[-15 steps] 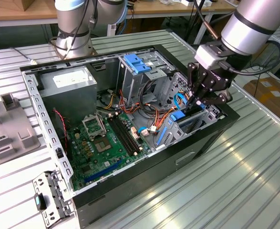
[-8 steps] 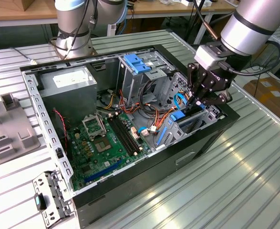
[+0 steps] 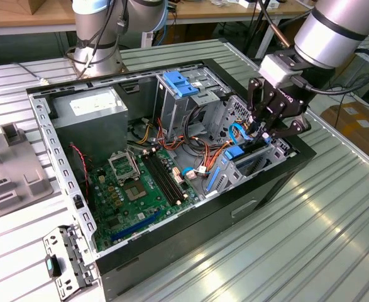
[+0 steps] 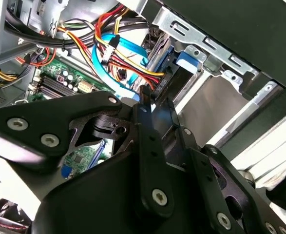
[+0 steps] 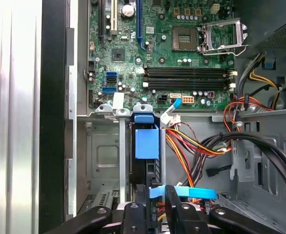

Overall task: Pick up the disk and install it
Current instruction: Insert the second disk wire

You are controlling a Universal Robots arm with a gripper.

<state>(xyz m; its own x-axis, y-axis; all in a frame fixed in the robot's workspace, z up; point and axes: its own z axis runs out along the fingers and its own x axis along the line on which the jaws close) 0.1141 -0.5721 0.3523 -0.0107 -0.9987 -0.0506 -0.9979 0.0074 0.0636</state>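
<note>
The disk (image 3: 244, 161) stands on edge in the drive bay at the case's corner, on the exterior view's right. Its blue carrier tab (image 5: 146, 141) and dark edge show in the first wrist view, slotted between the bay's metal rails. My gripper (image 3: 264, 133) hangs right above the disk's upper end with its black fingers (image 5: 174, 204) partly open and nothing visibly clamped between them. In the second wrist view the gripper (image 4: 153, 105) points down at the bay, where the disk's blue tab (image 4: 186, 58) shows. I cannot tell whether the fingertips touch the disk.
A blue data cable (image 5: 191, 193) and orange-yellow power wires (image 5: 186, 146) crowd the space beside the bay. The open case (image 3: 58, 157) holds the motherboard (image 3: 134, 189), a grey power-supply box (image 3: 93, 113) and a tall cage with a blue bracket (image 3: 181, 83). A second arm's base (image 3: 96, 44) stands behind.
</note>
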